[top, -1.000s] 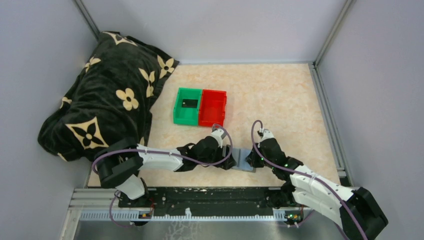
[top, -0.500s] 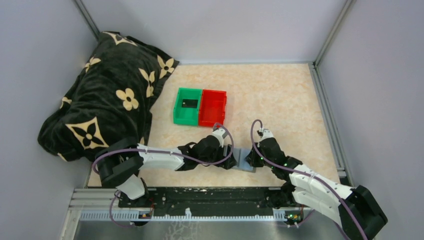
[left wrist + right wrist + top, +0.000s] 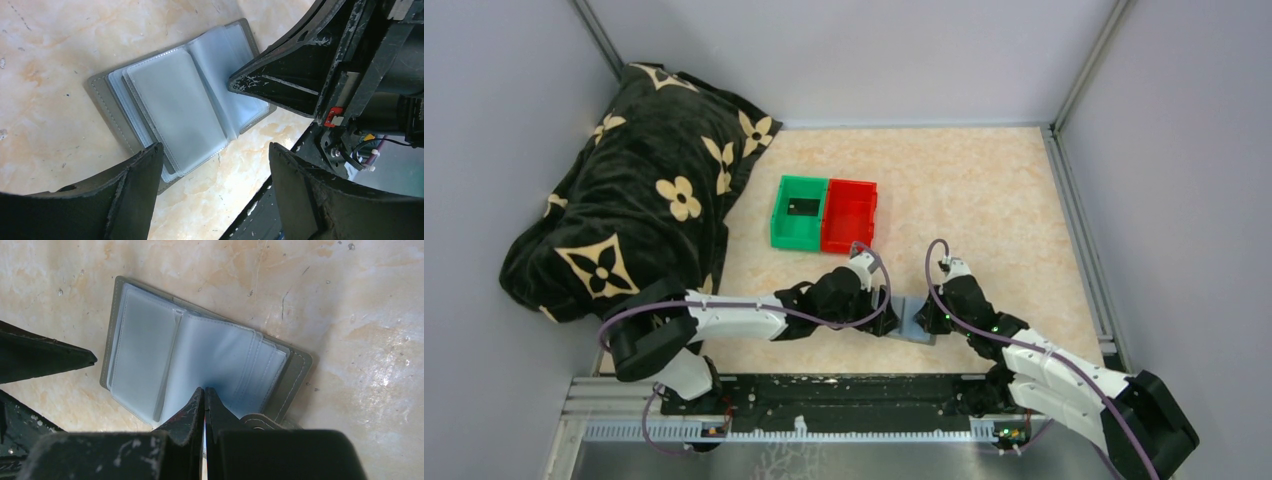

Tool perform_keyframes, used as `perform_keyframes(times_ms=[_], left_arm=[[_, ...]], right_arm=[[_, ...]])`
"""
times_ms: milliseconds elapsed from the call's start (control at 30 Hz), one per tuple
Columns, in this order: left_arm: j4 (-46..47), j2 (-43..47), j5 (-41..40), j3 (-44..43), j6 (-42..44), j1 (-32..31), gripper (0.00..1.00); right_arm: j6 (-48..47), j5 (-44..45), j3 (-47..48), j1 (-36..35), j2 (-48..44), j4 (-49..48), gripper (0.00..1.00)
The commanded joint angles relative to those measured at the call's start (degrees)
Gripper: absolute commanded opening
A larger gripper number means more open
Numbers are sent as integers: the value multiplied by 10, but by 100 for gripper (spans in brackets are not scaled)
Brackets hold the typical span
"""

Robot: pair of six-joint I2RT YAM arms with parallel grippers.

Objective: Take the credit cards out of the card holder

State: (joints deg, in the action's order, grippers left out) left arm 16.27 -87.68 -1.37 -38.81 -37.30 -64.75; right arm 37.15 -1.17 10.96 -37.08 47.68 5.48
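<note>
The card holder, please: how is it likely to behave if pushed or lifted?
Likely floppy: the card holder has clear sleeves fanning loosely. Probably light and apt to slide on the smooth table; the shut right gripper seems to press one side down.

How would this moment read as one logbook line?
left gripper: open, above card holder | right gripper: shut, tips on clear sleeves | card holder: open on table | green bin: dark card inside

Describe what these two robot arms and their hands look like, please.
Both the left arm and right arm have white shells between black joints, with a purple cable looping along each. The left hand and right hand each have two black, tapering fingers, their paint scuffed and chipped.
</note>
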Motion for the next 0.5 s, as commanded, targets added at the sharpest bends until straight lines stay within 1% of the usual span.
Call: perform_keyframes(times_ms=[0, 233, 467], left_arm=[[16, -20, 13, -21, 12, -2, 83], [16, -49, 9, -26, 14, -3, 83], [21, -55, 15, -25, 12, -2, 83]], right_arm=[[-3, 12, 6, -5, 7, 26, 0], [-3, 13, 7, -5, 7, 24, 0], [-4, 13, 7, -4, 7, 23, 0]])
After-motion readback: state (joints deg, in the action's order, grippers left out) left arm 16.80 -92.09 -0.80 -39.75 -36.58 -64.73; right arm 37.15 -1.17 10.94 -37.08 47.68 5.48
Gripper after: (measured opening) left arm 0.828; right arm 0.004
